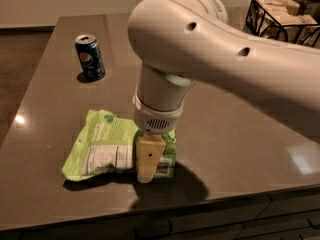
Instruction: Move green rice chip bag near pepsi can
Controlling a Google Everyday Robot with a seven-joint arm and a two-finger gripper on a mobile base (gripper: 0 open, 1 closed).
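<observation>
The green rice chip bag lies flat near the front edge of the dark table, label side up. The pepsi can stands upright at the far left of the table, well apart from the bag. My gripper points straight down onto the bag's right end and touches it there. The big white arm hides part of the bag's right side.
A black wire basket with light items stands at the far right corner. The table's front edge runs just below the bag. Dark floor shows to the left of the table.
</observation>
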